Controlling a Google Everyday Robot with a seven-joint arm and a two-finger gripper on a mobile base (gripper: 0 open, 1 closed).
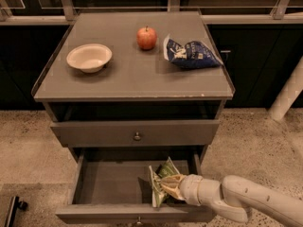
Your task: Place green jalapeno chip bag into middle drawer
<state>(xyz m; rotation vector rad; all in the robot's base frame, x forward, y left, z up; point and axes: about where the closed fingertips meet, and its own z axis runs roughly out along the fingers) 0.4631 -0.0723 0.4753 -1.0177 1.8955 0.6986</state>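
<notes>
The green jalapeno chip bag (158, 178) stands crumpled inside the open middle drawer (109, 183), at its right side. My gripper (169, 186) reaches in from the lower right on a white arm and is opening at the bag's right edge. The bag's lower end looks close to the drawer floor; I cannot tell if it touches. The drawer above (135, 132) is closed.
On the cabinet top (123, 74) sit a white bowl (89, 57) at the left, a red apple (147, 38) at the middle back and a dark blue chip bag (190, 53) at the right. A white post (286, 96) stands on the floor at the right.
</notes>
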